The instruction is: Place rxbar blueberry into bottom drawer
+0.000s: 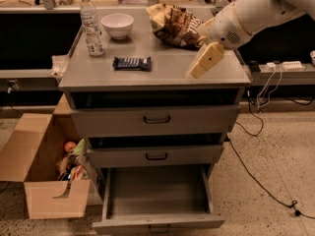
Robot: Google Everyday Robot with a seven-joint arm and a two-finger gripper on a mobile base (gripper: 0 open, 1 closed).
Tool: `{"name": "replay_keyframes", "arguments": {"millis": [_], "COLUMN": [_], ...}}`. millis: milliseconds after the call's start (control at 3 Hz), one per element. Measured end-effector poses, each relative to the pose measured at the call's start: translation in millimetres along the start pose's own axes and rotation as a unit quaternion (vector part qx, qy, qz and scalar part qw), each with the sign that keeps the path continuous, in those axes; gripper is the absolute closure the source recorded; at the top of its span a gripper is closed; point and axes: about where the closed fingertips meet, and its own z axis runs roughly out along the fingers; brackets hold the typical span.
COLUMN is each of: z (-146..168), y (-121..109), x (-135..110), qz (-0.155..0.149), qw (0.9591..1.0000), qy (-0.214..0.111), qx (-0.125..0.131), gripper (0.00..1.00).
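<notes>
The rxbar blueberry (131,63) lies flat on the grey cabinet top (162,75), a dark navy bar with white lettering, left of centre. The bottom drawer (157,200) is pulled open below the two shallower drawers, and its inside shows nothing in it. My gripper (197,73) hangs from the white arm over the right part of the cabinet top, well to the right of the bar and above the surface. It holds nothing that I can see.
A water bottle (91,23) and a white bowl (117,25) stand at the back left of the top. A brown chip bag (174,26) lies at the back right. An open cardboard box (42,168) with clutter sits on the floor left. Cables trail on the right floor.
</notes>
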Motion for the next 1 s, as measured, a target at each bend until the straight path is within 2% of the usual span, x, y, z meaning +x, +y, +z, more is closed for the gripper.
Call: {"name": "replay_keyframes", "arguments": {"millis": [333,667,1000], "z": [22,65,117], "y": [-13,-37,-56], "x": [-3,-11,-27], "qz": [0.005,0.019,0.038], "qw": [0.9998,0.9986,0.9949], "qy": [-0.016,-0.038,-0.080], "qx": [-0.009,-0.030,-0.049], "gripper": [0.00,0.00,0.00]}}
